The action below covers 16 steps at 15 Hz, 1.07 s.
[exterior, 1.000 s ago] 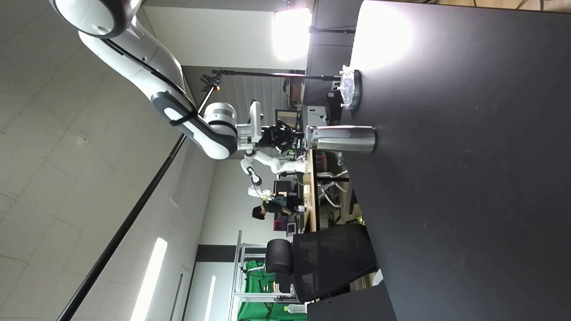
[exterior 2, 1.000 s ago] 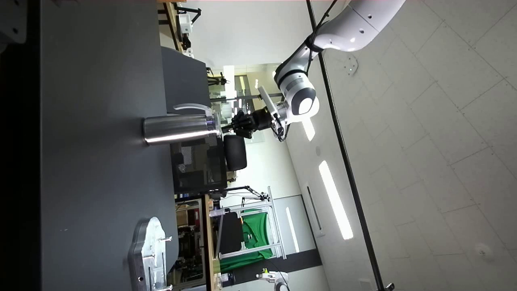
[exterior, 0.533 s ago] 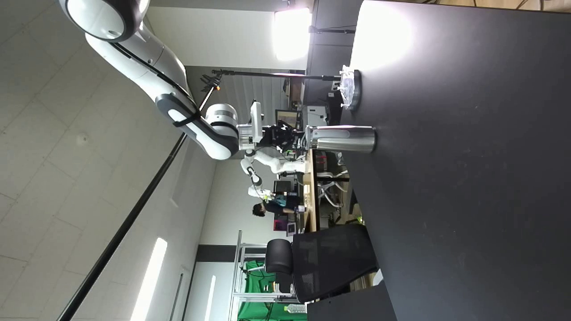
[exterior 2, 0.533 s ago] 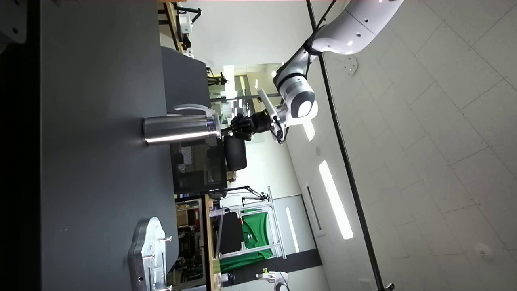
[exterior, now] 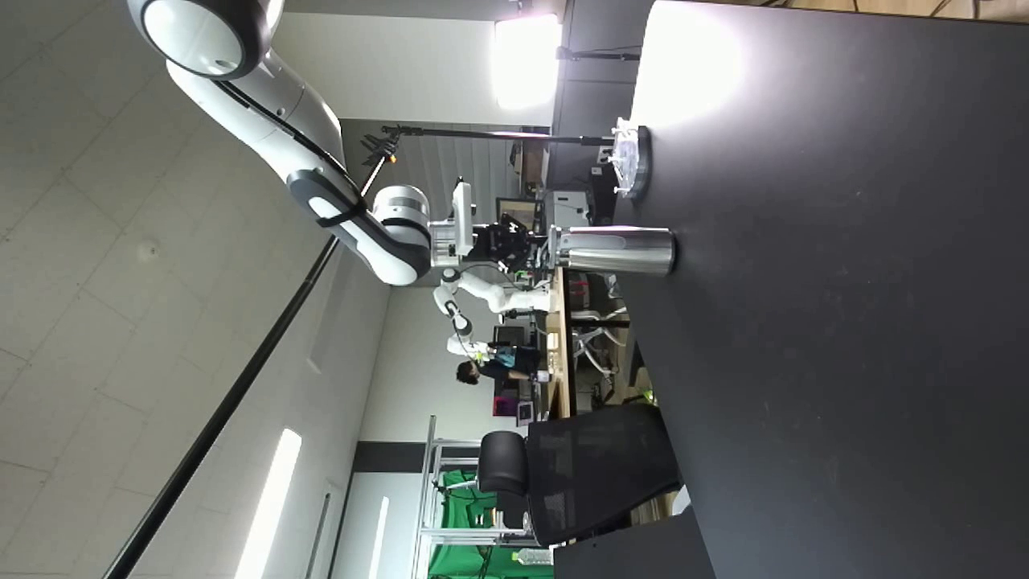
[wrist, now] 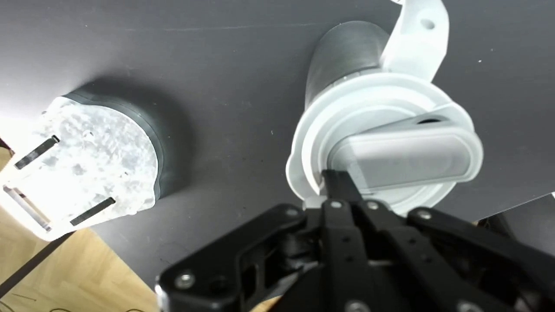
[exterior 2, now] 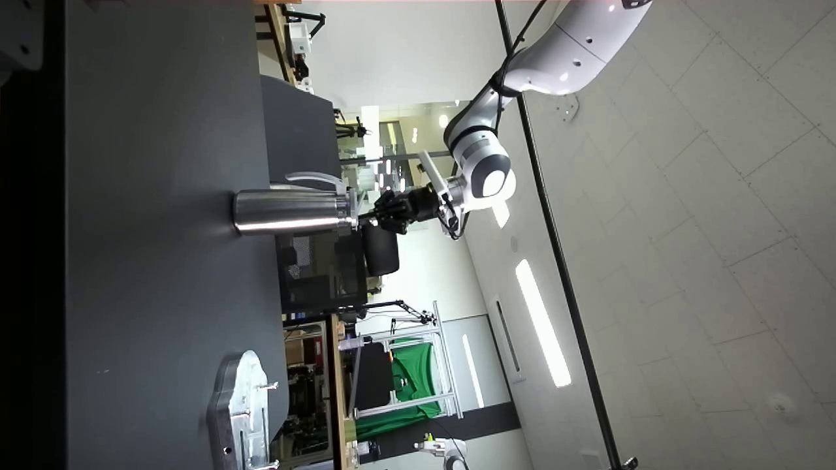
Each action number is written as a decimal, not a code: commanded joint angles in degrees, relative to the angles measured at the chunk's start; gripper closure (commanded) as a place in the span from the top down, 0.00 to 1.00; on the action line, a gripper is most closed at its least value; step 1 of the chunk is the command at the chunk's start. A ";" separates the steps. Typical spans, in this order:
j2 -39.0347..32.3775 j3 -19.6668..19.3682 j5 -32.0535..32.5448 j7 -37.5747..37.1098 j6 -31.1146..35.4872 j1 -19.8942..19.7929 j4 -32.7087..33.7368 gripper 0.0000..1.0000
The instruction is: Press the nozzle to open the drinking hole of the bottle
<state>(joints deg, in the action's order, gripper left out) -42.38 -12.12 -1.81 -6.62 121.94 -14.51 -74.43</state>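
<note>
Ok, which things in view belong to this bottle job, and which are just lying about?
For the job:
metal bottle
its pale lid
gripper, closed, at the lid

Just lying about:
slotted plate on the table
black office chair beyond it

Bottle (exterior 2: pixel 289 211) and plate (wrist: pixel 91 156) apart on table (wrist: pixel 230 130), hand (wrist: pixel 342 185) at bottle's lid (wrist: pixel 386 141).

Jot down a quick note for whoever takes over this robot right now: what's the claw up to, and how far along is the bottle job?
Claw: shut, nothing visible in its grip; tip at one end of the pale flap, apparently the nozzle. Contact unclear.
Bottle: standing on the dark table, lid on.
Done: tip in place at the flap.
Left: probably the press itself; whether the drinking hole is open, I can't tell.
</note>
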 commanded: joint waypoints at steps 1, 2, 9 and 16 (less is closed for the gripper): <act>-1.29 1.94 -2.83 -0.87 -3.49 -1.87 3.67 0.00; -0.93 2.39 -3.84 -0.62 -4.12 -2.23 3.84 0.00; 0.44 3.05 -7.02 -0.79 -6.12 -3.05 5.39 0.00; 1.94 1.32 -5.76 -1.16 -5.27 -2.37 5.01 0.54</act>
<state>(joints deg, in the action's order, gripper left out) -41.34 -10.20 -8.01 -6.61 117.76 -17.09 -70.03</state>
